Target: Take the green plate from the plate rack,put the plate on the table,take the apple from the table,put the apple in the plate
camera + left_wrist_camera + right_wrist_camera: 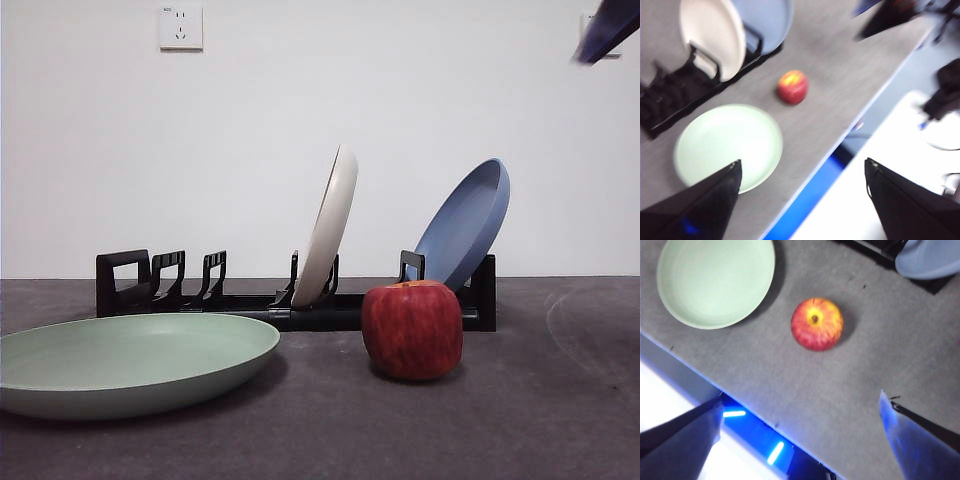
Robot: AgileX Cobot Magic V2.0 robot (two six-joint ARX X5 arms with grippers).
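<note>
Green plate point(130, 365) lies flat on the table point(540, 420), in front of the plate rack point(130, 285). Apple point(412, 329) stands upright on the table, apart from the plate and just in front of the rack. Cream plate point(328, 228) and blue plate point(468, 222) lean in the rack. Left gripper point(800, 200): jaws wide apart, empty, high above the plate. Right gripper point(800, 437): jaws spread, empty, high up and to the right of the apple.
</note>
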